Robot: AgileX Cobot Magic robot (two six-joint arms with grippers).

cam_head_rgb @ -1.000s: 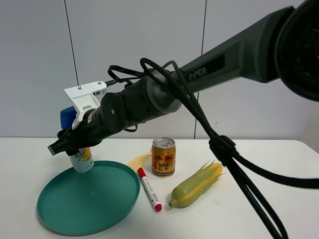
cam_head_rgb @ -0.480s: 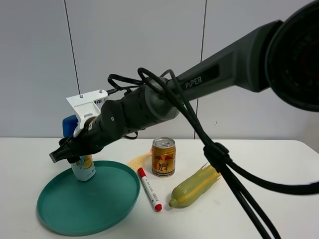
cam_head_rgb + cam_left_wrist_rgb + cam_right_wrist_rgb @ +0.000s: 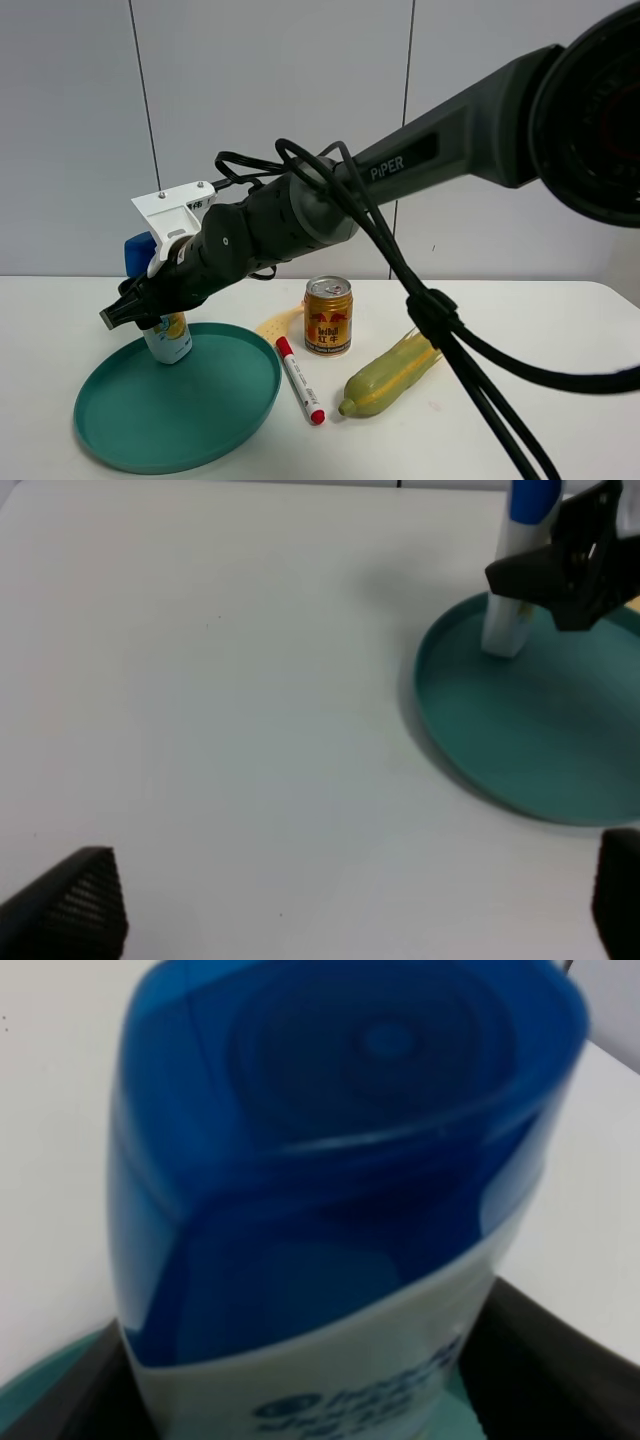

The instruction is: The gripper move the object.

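Observation:
The white shampoo bottle [image 3: 168,338] with a blue cap and yellow-orange label stands upright at the back left of the teal plate [image 3: 150,430]. My right gripper [image 3: 135,308], black with a white mount on top, is shut around the bottle's upper body. The right wrist view is filled by the bottle's blue cap [image 3: 340,1160], with dark fingers [image 3: 545,1360] on both sides. In the left wrist view the bottle [image 3: 503,630], the right gripper [image 3: 570,565] and the plate [image 3: 520,750] lie far off. My left gripper [image 3: 350,910] is open and empty over bare table.
A gold drink can [image 3: 328,317] stands right of the plate. A red-capped marker [image 3: 299,380] lies beside the plate's right rim. A yellow-green corn cob [image 3: 390,372] lies further right. The arm's black cables [image 3: 440,310] hang over the table's right half.
The right gripper lowered the bottle until its base reached the plate. Over the last half second it has barely moved.

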